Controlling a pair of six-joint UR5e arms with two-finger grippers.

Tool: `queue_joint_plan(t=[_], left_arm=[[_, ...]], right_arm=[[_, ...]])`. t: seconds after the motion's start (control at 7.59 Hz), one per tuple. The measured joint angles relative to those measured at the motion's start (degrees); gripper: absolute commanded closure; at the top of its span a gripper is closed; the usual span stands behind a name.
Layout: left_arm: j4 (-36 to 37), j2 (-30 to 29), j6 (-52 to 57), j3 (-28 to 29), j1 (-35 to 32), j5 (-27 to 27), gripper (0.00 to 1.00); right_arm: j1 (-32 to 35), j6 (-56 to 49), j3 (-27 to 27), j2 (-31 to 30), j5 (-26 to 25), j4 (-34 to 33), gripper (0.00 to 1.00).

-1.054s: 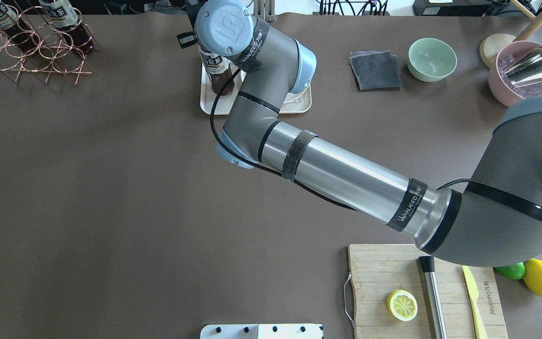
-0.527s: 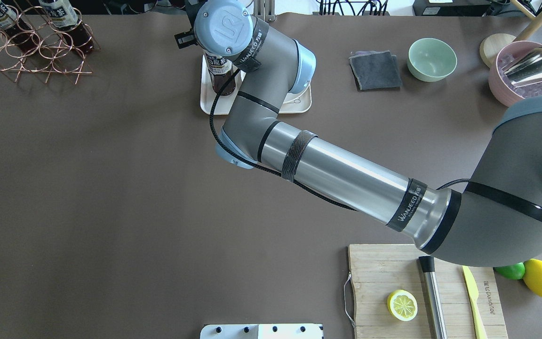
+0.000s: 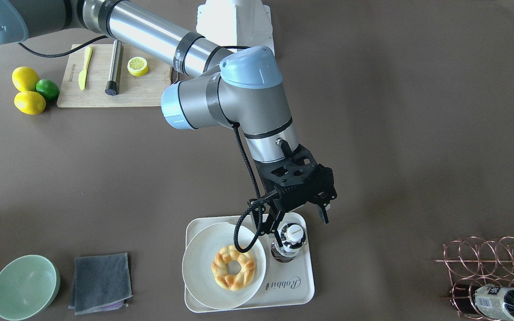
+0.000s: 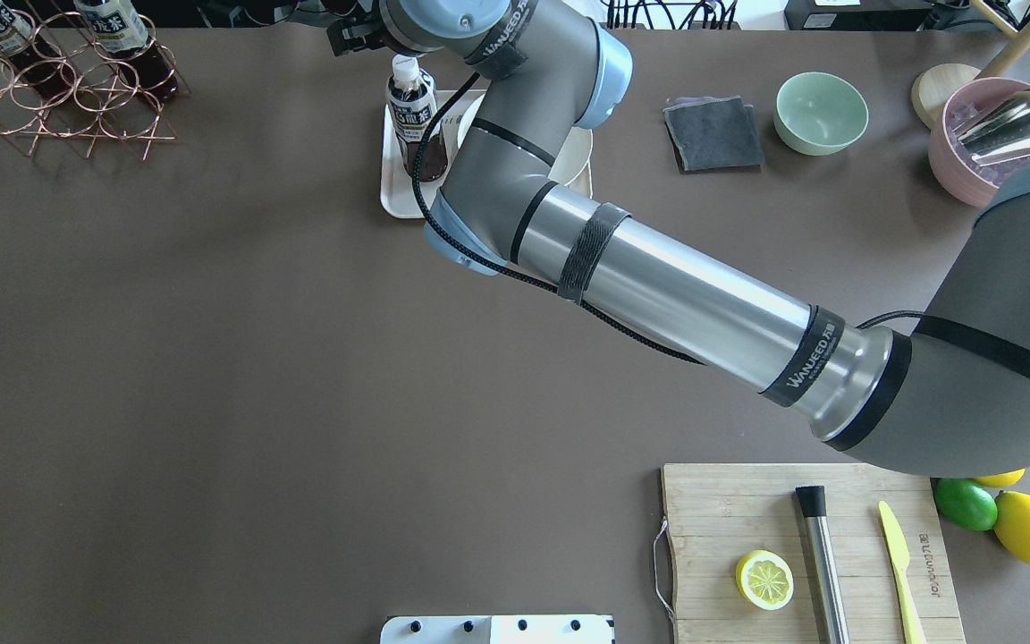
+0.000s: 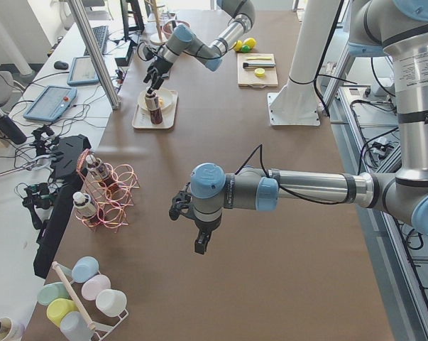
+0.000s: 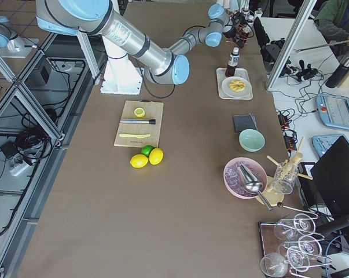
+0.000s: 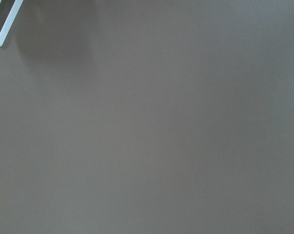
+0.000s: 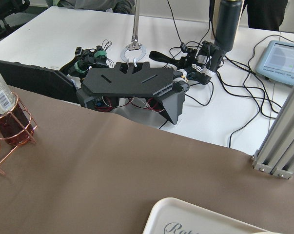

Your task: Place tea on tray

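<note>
The tea (image 3: 289,240) stands upright on the cream tray (image 3: 301,285), next to a white plate (image 3: 203,249) with a doughnut (image 3: 234,266). It is a small bottle of dark liquid with a white cap, also in the overhead view (image 4: 412,107). My right gripper (image 3: 301,219) hovers just above the cap, open, fingers spread and touching nothing. The tray's corner (image 8: 186,219) with its lettering shows low in the right wrist view. My left gripper (image 5: 199,243) hangs over bare table far from the tray; I cannot tell whether it is open or shut.
A copper wire rack (image 4: 59,89) with other bottles sits at the far left. A grey cloth (image 4: 713,134), green bowl (image 4: 821,112) and pink bowl (image 4: 1007,134) line the far right. The cutting board (image 4: 712,537) with lemon half, muddler and knife lies near right.
My right wrist has risen. The tea's cap and label now show uncovered; the bottle stays on the tray.
</note>
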Motion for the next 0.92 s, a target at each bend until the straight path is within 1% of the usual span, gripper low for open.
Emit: queue_joint_plan(t=[0.13,0.26,0.4,0.66,0.79,0.92], left_arm=[[0.0,0.25,0.0,-0.25,-0.01,-0.01,0.02],[0.0,0.72,0.0,-0.9,-0.01,-0.01,0.02],[0.04,1.03,0.0,-1.49,-0.01,0.03,0.02],[0.03,1.21,0.0,-1.87,-0.01,0.06,0.02],[0.0,1.23,0.0,-1.89,-0.01,0.07,0.02],[-0.01,1.24,0.04,-1.88,0.01,0.07,0.02]], right_arm=[[2.04,-0.18,4.29,-1.78,4.42,-3.63,0.0],[3.97,-0.31,10.61,-5.35,8.6,-7.86,0.0],[6.24,-0.29,18.16,-10.39,13.39,-12.03,0.0],[13.01,-1.21,34.74,-22.79,23.38,-24.29,0.0],[15.82,-3.05,41.07,-28.47,25.96,-30.94,0.0],[18.33,-6.26,46.27,-34.31,27.33,-37.06,0.0]])
